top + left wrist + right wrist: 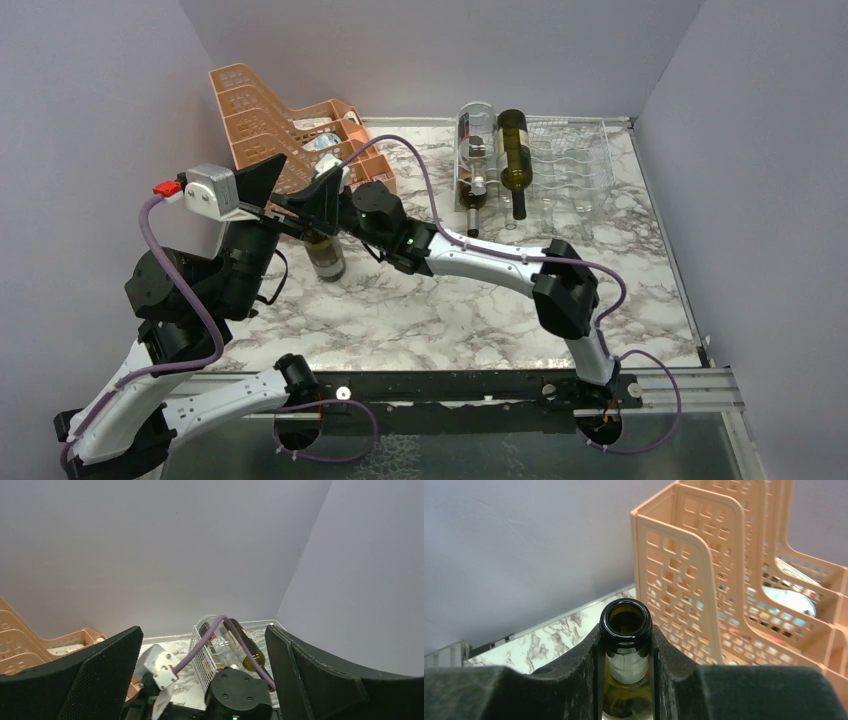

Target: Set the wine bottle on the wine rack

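Where it stood upright on the marbled bench (450,310), toward the left edge and about midway between near and far edges, the wine bottle (326,258) was an open-mouthed, dark green item, long axis vertical.

Grasp: the right gripper (626,635) was clenched on the neck just under the lip, one finger on each side, with the mouth showing above the fingers. Whether the clamp was fully firm could not be told.

Left gripper (202,629): released, jaws spread wide, raised over the left side of the bench, holding nothing.

Destination: the wine rack (570,165), thin wire, at the far edge toward the right corner, well apart from the bottle, lying rightward and farther back from it. Three bottles, one clear (478,150) and two dark (515,150), lay in its left cradles, necks toward the near edge; the cradles to their right were open.

Adjacent: orange perforated trays (260,110), far left corner, just behind the bottle.

Note: in my judgement the bottle would need tipping from vertical to lying; the right arm was the nearer and already engaged.
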{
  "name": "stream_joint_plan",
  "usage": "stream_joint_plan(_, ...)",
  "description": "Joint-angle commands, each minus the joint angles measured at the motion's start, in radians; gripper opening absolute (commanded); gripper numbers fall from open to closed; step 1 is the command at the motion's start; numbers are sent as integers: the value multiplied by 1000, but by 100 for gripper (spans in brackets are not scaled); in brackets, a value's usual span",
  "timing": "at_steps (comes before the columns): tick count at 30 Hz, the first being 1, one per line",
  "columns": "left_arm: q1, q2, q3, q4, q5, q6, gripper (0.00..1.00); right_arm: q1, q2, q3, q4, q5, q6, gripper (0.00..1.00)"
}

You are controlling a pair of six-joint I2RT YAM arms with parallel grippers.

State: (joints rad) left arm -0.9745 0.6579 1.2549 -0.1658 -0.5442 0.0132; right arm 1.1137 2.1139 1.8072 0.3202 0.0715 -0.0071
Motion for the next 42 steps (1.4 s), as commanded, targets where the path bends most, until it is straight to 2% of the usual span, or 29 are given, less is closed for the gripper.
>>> stream_joint_plan(1,3,3,-6,6,-31,9,98,0,-181,-144,119,147,-43,10)
stream_joint_plan(12,3,15,-46,0,-38,-6,98,1,-514,-438,104,342,-50,5)
stream_joint_plan(22,3,22,-209,-60,-39,-141,99,1,-801,-633,-68,530,12,3)
stream_joint_plan(28,3,85,-415,30,200,-182,99,0,-937,-677,-247,593,76,2)
stream_joint_plan(33,3,112,-633,306,595,-138,99,1,-1033,-708,-344,602,124,1)
stream_joint_plan(37,3,124,-752,500,622,-166,99,1,-1094,-731,-383,577,137,1)
stream_joint_plan(42,3,192,-776,555,706,-120,99,1,-1143,-741,-425,535,137,1)
